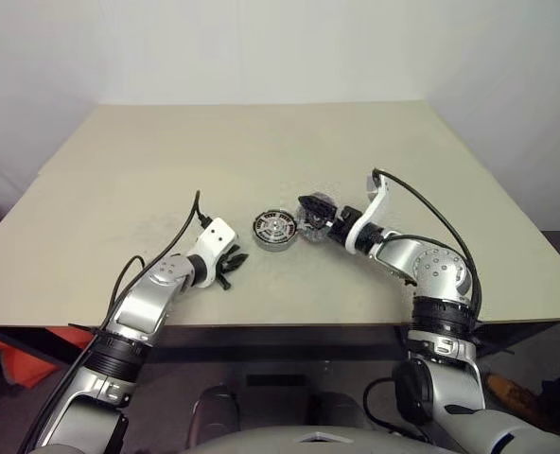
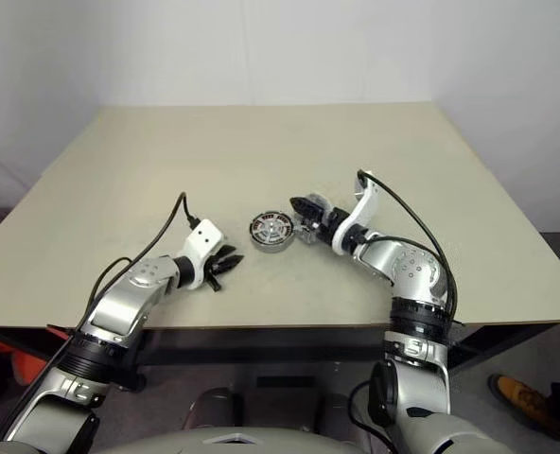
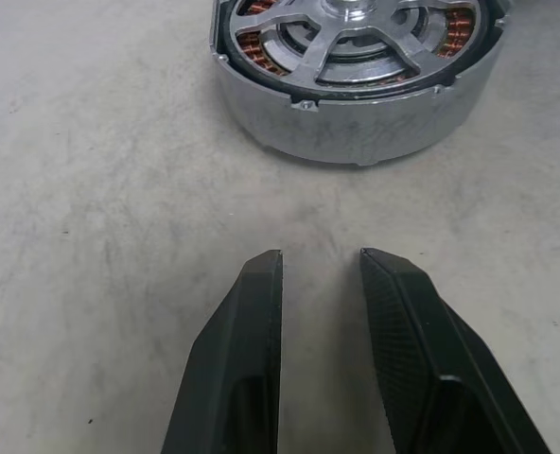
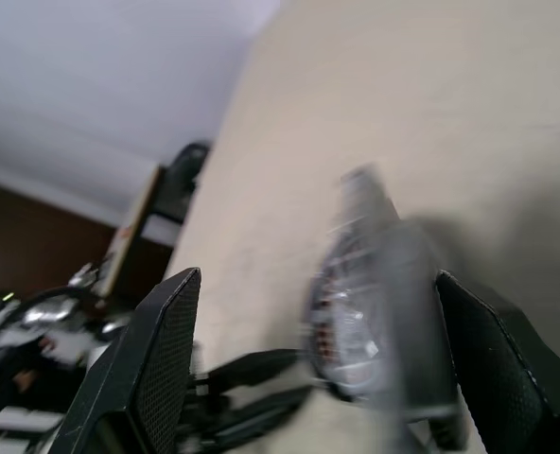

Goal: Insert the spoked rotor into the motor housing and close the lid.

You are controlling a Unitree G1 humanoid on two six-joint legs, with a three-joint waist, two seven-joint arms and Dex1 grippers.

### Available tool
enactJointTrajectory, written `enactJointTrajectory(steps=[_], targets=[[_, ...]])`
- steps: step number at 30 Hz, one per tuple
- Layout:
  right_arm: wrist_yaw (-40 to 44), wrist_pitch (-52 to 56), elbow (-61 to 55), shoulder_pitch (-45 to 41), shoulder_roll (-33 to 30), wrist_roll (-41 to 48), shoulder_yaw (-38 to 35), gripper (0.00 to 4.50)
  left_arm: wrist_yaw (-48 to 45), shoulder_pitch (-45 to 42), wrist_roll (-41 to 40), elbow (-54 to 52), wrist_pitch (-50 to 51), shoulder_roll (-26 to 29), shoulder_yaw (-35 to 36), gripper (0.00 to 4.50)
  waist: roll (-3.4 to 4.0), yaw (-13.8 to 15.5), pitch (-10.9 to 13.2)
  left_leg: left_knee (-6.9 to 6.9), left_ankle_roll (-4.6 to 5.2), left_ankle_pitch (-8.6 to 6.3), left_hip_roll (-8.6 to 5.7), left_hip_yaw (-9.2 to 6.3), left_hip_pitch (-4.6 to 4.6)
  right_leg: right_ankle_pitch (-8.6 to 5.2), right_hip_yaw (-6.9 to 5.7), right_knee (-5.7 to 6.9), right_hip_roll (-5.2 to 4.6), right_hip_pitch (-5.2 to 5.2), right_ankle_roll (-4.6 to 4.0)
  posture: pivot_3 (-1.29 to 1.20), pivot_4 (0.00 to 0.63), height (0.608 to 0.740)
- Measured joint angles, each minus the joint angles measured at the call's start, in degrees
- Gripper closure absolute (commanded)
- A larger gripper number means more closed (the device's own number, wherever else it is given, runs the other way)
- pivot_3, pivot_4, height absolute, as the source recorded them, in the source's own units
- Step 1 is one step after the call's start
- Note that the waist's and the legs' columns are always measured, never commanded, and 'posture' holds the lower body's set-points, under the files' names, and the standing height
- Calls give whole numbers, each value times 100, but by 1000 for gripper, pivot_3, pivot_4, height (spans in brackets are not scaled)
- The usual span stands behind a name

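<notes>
— What sits closest to us?

— The left gripper (image 1: 231, 269), at the near edge of the flat beige table (image 1: 261, 142). Its two black fingers (image 3: 242, 359) are parted by a narrow gap, with nothing between them, and they point at the housing.

— And the housing?

— The small round silver-grey metal motor housing (image 1: 273, 230) rests on the table near the middle, just right of and beyond that gripper. Copper-coloured windings show around its inside, and the shiny silver spoked rotor (image 3: 356, 43) lies seated in it, hub at the centre.

— The other arm?

— The right gripper (image 1: 308, 210) hangs just to the right of the housing, raised off the table, pointing left. Its jaws stand wide apart; I see nothing clamped between them.
</notes>
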Motion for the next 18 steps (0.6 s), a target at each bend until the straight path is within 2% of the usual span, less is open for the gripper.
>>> enactJointTrajectory(steps=[6,12,15,18], targets=[[116,-180,66,-231,323,-135,603,32,77,-2,0,1,-4,-1,15,3104,0,2,0,-1,0,0,-1,0,-2,0,1,-1,-1,0,0,0,0,740],[442,-554,358,-289,262,-489,991,32,118,3,-4,-2,-4,35,112,3104,0,5,0,-2,-1,0,-1,0,-4,0,1,-2,-1,-1,0,0,0,740],[869,-1184,373,-282,6,-935,1363,32,132,45,-6,-9,-3,51,201,3104,0,6,0,-2,-2,1,-1,0,-7,0,1,-2,-1,-2,1,0,0,740],[1507,-2384,358,-151,-413,-1793,2086,32,167,60,-6,-9,-4,55,224,3104,-1,13,0,-2,-1,0,-1,0,-9,0,1,-3,-1,-2,1,0,0,740]])
